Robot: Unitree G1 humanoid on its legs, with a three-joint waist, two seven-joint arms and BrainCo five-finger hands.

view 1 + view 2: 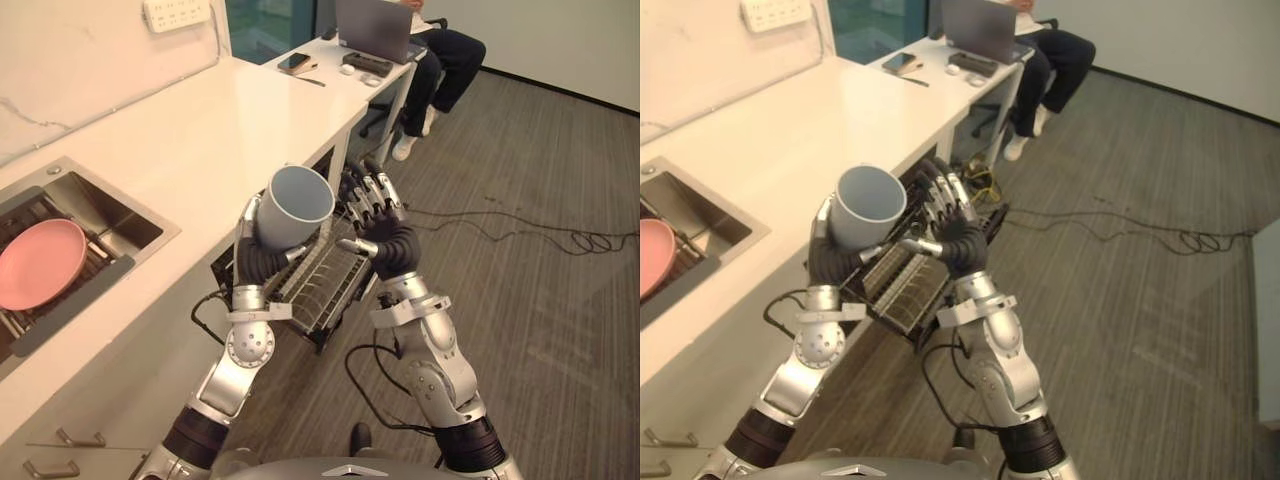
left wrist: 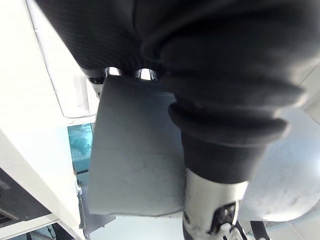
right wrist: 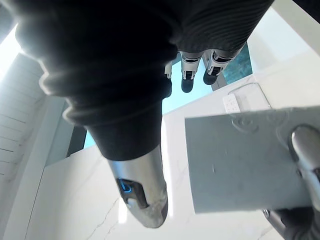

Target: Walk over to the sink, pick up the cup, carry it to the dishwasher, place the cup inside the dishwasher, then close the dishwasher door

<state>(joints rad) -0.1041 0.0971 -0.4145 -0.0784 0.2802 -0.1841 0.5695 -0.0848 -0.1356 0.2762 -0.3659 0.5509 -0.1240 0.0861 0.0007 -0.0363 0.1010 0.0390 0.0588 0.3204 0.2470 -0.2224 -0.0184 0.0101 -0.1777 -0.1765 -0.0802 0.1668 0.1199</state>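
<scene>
We see the cup (image 1: 297, 207), a pale blue-grey tumbler, at the centre of the frame, held up in the air with its open mouth tilted toward the upper right. The left robot hand (image 1: 258, 258) grips it from below and behind, fingers curled round the lower wall. In the left wrist view the thumb (image 2: 212, 200) lies against the cup's side. The right robot hand (image 1: 380, 225) stands just to the right of the cup, fingers (image 1: 372, 195) straight and pointing up and thumb reaching toward the cup, with nothing in its grasp. We cannot tell whether it touches the cup. Directly under both hands, below the edge of the white desk (image 1: 230, 120), the wire dishwasher rack (image 1: 325, 285) is pulled out over the floor. At the left of the frame the steel sink (image 1: 120, 225) is set into the desk, with a pink plate (image 1: 38, 262) lying in it. In the upper middle a phone (image 1: 293, 62) rests on the desk. Beyond it is a laptop (image 1: 372, 28), with a seated person (image 1: 450, 55) at the upper right.
</scene>
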